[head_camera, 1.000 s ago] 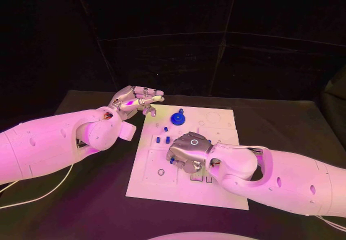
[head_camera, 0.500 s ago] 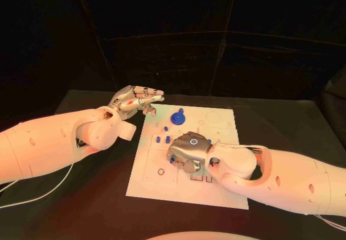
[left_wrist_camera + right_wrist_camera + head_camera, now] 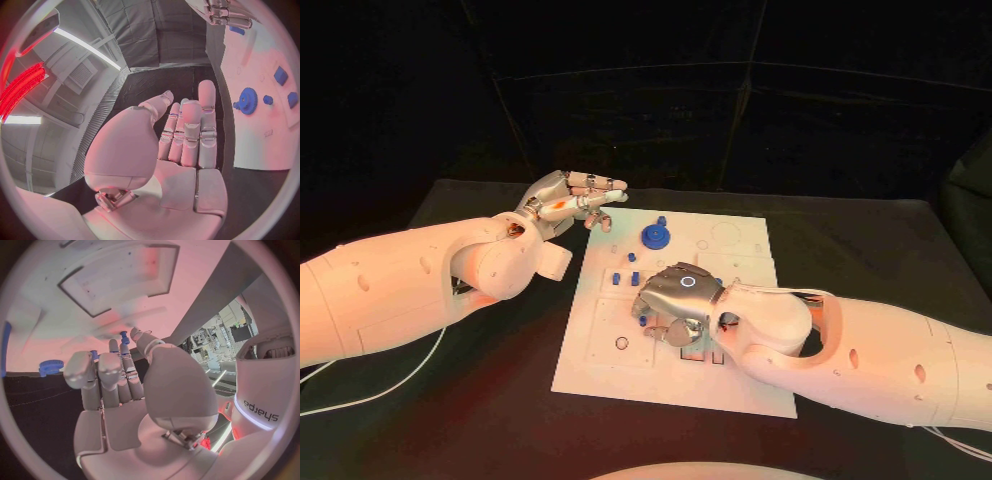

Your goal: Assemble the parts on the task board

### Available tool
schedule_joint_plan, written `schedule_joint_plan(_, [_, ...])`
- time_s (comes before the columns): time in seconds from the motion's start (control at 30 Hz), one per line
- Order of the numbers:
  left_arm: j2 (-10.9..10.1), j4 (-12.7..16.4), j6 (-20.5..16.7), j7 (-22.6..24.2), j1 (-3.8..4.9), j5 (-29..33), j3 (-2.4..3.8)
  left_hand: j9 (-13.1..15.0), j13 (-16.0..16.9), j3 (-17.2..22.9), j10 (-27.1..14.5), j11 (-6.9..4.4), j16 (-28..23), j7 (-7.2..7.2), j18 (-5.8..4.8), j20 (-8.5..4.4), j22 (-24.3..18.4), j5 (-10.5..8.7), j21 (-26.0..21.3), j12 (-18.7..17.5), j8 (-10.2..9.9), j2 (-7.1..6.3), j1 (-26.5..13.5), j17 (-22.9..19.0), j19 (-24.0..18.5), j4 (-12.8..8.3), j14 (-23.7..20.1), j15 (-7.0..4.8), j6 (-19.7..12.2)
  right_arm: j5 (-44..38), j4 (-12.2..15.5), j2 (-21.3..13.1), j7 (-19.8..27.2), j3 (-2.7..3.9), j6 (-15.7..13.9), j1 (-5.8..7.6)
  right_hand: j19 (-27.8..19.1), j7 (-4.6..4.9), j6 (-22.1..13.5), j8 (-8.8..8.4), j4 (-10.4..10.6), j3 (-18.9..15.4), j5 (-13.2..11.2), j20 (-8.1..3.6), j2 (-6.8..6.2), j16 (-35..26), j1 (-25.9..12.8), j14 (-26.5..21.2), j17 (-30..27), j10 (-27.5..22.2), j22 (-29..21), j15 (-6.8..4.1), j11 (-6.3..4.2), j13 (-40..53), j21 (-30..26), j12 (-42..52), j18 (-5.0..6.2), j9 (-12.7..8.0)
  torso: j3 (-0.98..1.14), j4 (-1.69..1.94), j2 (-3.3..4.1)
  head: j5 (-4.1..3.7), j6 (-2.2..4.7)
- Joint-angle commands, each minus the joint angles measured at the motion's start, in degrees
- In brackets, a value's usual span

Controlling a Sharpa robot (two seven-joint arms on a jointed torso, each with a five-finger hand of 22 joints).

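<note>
Black table [image 3: 877,250] under task board [image 3: 733,385]; left fingers [image 3: 596,195] empty, right fingers' [image 3: 653,300] hold unclear (blue gear [image 3: 655,237] beyond).

The right hand [image 3: 125,385] is seen over the white board [image 3: 119,295], a small blue part [image 3: 125,337] between its open fingertips. A blue gear [image 3: 50,367] lies nearby.
</note>
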Motion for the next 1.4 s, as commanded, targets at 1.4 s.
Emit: schedule_joint_plan(1.4, [0.1, -0.5, 1.0, 0.1, 0.06, 0.2, -0.43, -0.1, -0.1, -0.3, -0.6, 0.03, -0.2, 0.11, 0.69, 0.11, -0.1, 0.02, -0.4, 0.3, 0.2, 0.65, -0.3, -0.1, -0.3, 0.1, -0.5, 0.13, -0.5, 14.3, 5.1, -18.0, -3.1, 0.13, 0.8, 5.96, -6.7, -1.51, -3.2, 0.15, 9.3, -23.0, 4.6, -0.42, 4.19, -13.8, 10.4, -2.2, -18.1, -4.9, -15.9, -0.23, -0.68, 0.2, -12.1, 5.9, 2.05, 0.2, 0.04, 0.05, 0.08, -2.56, 2.10])
